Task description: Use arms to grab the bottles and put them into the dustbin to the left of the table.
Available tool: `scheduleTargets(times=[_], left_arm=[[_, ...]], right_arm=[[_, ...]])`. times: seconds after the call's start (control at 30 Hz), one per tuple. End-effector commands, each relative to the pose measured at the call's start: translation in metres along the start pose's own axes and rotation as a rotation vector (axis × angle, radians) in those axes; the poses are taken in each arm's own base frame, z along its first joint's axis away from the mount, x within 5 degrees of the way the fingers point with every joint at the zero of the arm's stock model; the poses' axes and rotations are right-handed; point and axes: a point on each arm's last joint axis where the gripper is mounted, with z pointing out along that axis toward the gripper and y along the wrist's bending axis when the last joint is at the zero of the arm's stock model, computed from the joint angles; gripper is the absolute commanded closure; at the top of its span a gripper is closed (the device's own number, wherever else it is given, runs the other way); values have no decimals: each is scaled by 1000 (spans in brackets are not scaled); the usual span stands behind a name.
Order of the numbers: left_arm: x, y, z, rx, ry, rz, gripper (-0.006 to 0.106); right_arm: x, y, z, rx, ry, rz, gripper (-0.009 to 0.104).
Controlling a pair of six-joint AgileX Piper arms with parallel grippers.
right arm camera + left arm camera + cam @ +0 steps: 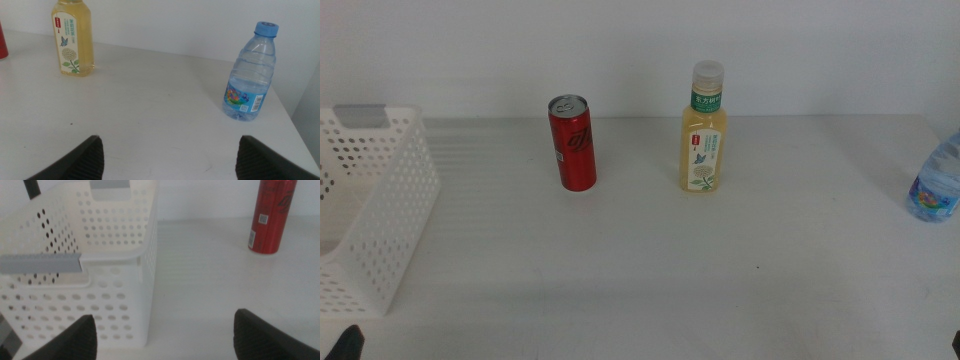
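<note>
Middle view, soda can (574, 142), tea bottle (704, 132) upright, apart, dustbin (375, 205) seemingly empty.

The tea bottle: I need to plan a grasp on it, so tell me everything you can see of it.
The tea bottle stands upright on the table, right of the red can and apart from it. Its clear plastic body holds pale-yellow liquid, under a whitish cap and a green neck band. A white label shows a flower and butterfly. Nothing touches it; neither pincer is near.
</note>
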Motion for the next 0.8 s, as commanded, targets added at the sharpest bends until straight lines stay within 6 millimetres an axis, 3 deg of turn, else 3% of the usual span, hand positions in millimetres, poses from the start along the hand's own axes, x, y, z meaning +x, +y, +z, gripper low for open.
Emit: scheduleTargets(times=[0.0, 0.27, 0.5, 0.77], left_arm=[[-9, -1, 0, 9, -104, -5, 10], [-30, -4, 10, 55, -164, -6, 10], [-25, -16, 38, 164, -33, -21, 10], [-24, -26, 63, 222, -43, -17, 10]], right_arm=[[-10, -1, -3, 17, -104, -15, 23], [-10, -1, -3, 17, -104, -15, 23], [-10, -1, -3, 17, -104, -15, 23], [-10, -1, -3, 17, -104, -15, 23]])
